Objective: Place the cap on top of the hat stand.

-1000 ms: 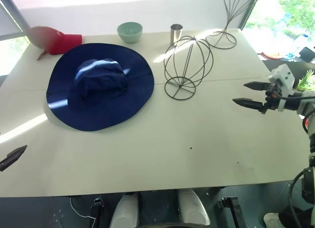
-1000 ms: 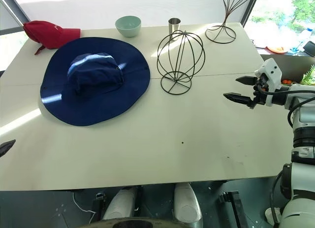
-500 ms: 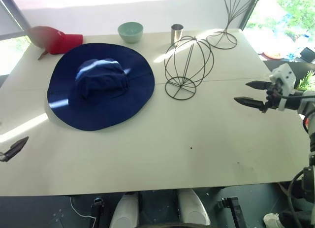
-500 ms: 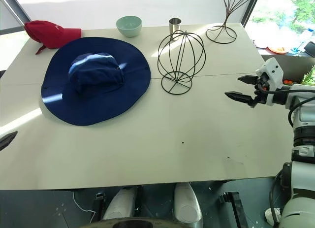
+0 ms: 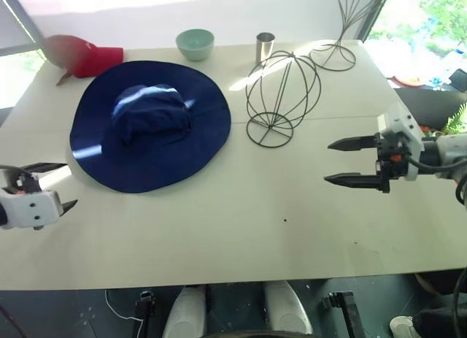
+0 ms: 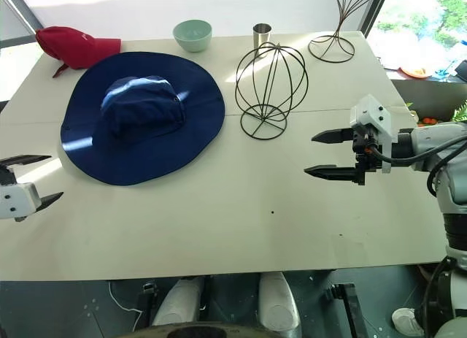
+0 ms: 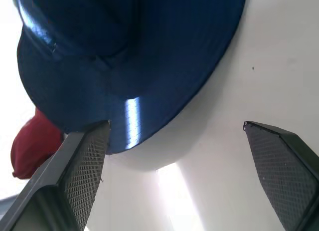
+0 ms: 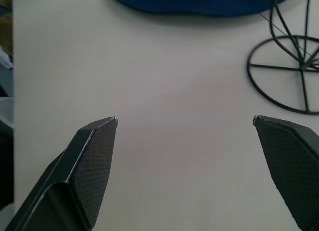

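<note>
The cap (image 6: 139,115) is seen flat on the table (image 6: 219,214), just ahead of the left gripper (image 6: 40,179), spread wide and empty. The hat stand (image 6: 268,90) is ahead of the right gripper (image 6: 321,154), whose 2 fingers are also wide.

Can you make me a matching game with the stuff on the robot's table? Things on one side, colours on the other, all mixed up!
Things:
1. the big floppy cap
2. the small baseball cap
3. the bowl
4. the round hat stand

Colours:
A. black wire
B. pale green
C. navy blue
D. red

Right pairs: 1-C, 2-D, 3-B, 4-A.
</note>
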Robot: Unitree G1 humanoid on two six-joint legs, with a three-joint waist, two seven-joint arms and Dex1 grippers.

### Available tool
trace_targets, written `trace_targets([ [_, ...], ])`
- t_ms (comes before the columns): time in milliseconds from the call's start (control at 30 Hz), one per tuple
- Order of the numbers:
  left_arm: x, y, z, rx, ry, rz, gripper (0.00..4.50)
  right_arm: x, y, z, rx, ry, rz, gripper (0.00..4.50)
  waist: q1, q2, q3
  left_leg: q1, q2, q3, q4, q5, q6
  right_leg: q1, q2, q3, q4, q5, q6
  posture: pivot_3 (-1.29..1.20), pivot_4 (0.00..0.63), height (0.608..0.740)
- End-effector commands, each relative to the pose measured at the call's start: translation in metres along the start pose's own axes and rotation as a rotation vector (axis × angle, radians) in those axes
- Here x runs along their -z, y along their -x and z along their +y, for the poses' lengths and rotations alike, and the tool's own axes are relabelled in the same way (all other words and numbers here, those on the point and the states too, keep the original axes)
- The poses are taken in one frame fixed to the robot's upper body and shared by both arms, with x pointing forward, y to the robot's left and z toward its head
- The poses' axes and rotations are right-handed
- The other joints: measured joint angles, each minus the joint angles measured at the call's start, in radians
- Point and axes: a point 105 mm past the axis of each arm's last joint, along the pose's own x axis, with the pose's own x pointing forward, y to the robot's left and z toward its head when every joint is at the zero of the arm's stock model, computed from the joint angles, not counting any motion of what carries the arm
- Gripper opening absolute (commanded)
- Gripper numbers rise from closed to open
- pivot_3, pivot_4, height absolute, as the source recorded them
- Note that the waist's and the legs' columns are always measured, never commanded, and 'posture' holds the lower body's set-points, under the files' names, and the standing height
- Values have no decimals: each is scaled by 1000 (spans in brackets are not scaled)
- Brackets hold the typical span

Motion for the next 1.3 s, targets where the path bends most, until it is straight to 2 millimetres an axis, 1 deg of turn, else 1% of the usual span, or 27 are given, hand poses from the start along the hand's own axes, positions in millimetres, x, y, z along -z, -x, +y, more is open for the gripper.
trace_targets([
  [33, 1, -18, 11, -49, -141, -4, 4500, -28, 5, 11, 7, 64, -58, 4471, 6, 0, 0, 0, 0, 0, 0, 0, 0, 0, 0, 0, 0, 0, 0, 0, 150, 740],
  [67, 0, -26, 12, -57, -171, -14, 4500, -31, 5, 13, 9, 63, -68, 4471, 10, 0, 0, 0, 0, 0, 1, 0, 0, 0, 0, -1, 2, 0, 0, 0, 150, 740],
  [133, 0, -42, 7, -47, -228, -18, 4500, -35, 5, 16, 21, 60, -81, 4471, 11, -1, 0, 0, 0, -1, 4, 0, 0, 1, 0, -1, 5, 0, 0, 0, 150, 740],
  [267, 6, -65, 1, -47, -322, 6, 4500, -36, 8, 18, 51, 63, -79, 4471, 8, -1, -1, 0, -1, -1, 7, 0, 0, 0, 0, -1, 10, 0, 1, 0, 150, 740],
  [333, 11, -75, 3, -75, -345, 31, 4500, -36, 11, 19, 72, 58, -84, 4471, 7, -1, -1, 0, -1, -1, 7, 0, 0, 0, 0, -1, 12, 0, 1, 0, 150, 740],
  [467, 13, -92, 14, -137, -388, 59, 4500, -37, 16, 20, 113, 54, -94, 4471, 8, -1, -1, 0, -1, -2, 10, 0, 0, 0, 1, -1, 14, 0, 1, 0, 150, 740],
  [600, 3, -113, 25, -218, -381, 52, 4500, -38, 16, 23, 134, 55, -101, 4471, 10, -1, -1, -1, -1, -2, 13, 0, 0, 0, 1, -1, 14, 0, 1, 0, 150, 740],
  [767, -24, -148, 35, -291, -326, 2, 4500, -40, 17, 23, 162, 62, -108, 4471, 29, -2, -1, -2, -2, -2, 16, 0, 0, 1, 0, -1, 15, 1, 2, 0, 150, 740],
  [833, -35, -157, 37, -306, -315, -27, 4500, -42, 18, 22, 172, 64, -109, 4471, 37, -2, -1, -2, -2, -2, 16, 0, 0, 1, 0, -1, 15, 1, 2, 0, 150, 740],
  [900, -41, -161, 38, -312, -301, -44, 4500, -43, 18, 23, 174, 65, -112, 4471, 40, -2, -1, -2, -2, -2, 17, 0, 0, 2, 0, -1, 15, 1, 3, 0, 150, 740],
  [1000, -44, -162, 39, -314, -277, -61, 3602, -44, 21, 23, 189, 58, -121, 4500, 38, -2, -1, -2, -2, -2, 17, 0, 0, 2, 0, -1, 15, 1, 3, 0, 150, 740],
  [1167, -50, -158, 41, -311, -256, -111, 1161, -39, 30, 17, 245, 22, -121, 4500, 34, -4, -1, -2, -2, -3, 17, 0, 0, 1, 0, -1, 15, 1, 3, 0, 150, 740],
  [1233, -53, -157, 42, -307, -216, -131, 228, -39, 34, 17, 247, -7, -134, 4500, 34, -4, -1, -2, -2, -3, 16, 0, 0, 1, 0, -1, 15, 1, 3, 0, 150, 740],
  [1267, -54, -157, 43, -295, -166, -142, 85, -39, 36, 17, 250, -5, -133, 4500, 35, -4, -1, -2, -2, -3, 16, 0, 0, 1, 0, -1, 15, 1, 3, 0, 150, 740],
  [1300, -55, -157, 44, -285, -110, -151, 85, -38, 38, 17, 261, 1, -128, 4500, 35, -4, -1, -2, -2, -3, 16, 0, 0, 1, 0, -1, 15, 1, 3, 0, 150, 740],
])
